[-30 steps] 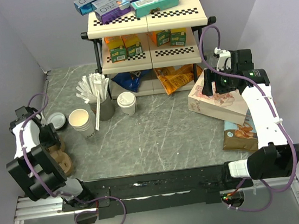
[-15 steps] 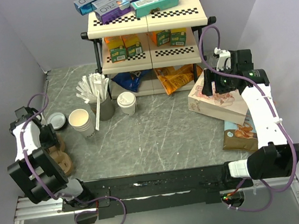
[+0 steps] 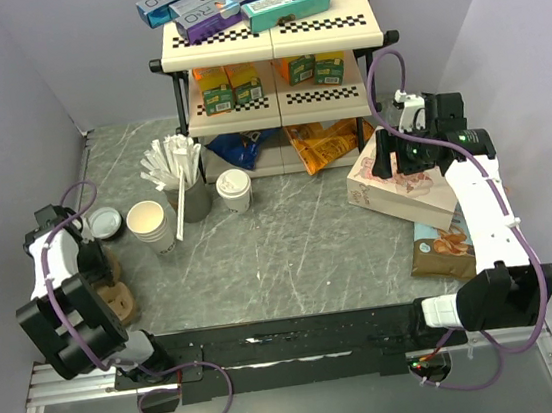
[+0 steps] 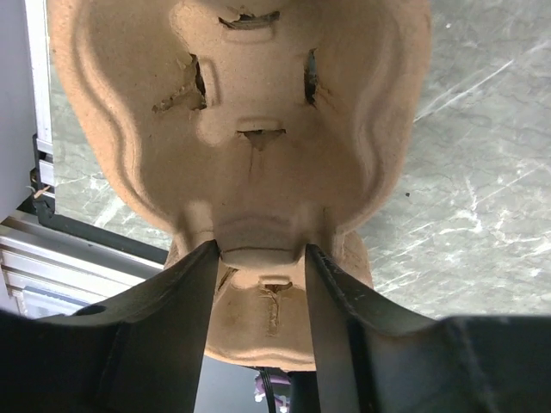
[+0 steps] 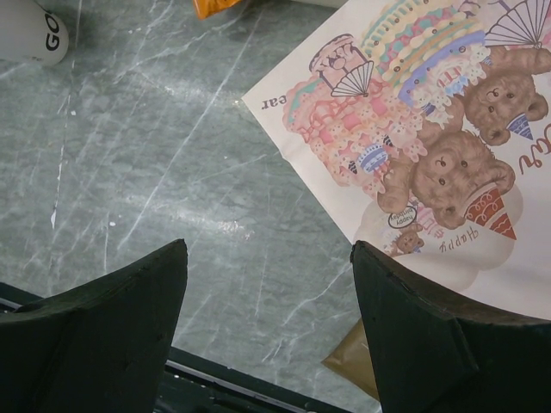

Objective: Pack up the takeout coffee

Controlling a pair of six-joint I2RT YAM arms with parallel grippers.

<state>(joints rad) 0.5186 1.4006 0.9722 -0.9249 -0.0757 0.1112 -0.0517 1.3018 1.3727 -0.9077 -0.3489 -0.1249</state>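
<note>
A stack of paper cups stood upright on the grey marbled table (image 3: 291, 250), left of centre, open top showing the tan inside. It sat between the flat lid (image 3: 105, 222) on its left and the dark grey cup of white sticks (image 3: 190, 192) just beside it on the right. The takeout coffee, a lidded white cup (image 3: 234, 189), stood past that.

Left gripper (image 3: 94, 261) pointed down over the brown pulp cup carrier (image 3: 122, 302) at the near left edge. The coffee was farther back and to the right of it, apart, no contact. In the wrist view the left gripper (image 4: 261, 258) had its fingers (image 4: 185, 310) half-closed either side of a raised rib of the carrier (image 4: 241, 103). They looked to meet the rib on both sides, but a firm pinch could not be told.

Right gripper (image 3: 391, 157) was well across the table from the coffee, over the near corner of the bear-print box (image 3: 400, 191). Its fingers (image 5: 103, 335) were spread wide with nothing between them, with table and box (image 5: 430, 146) below.
</note>
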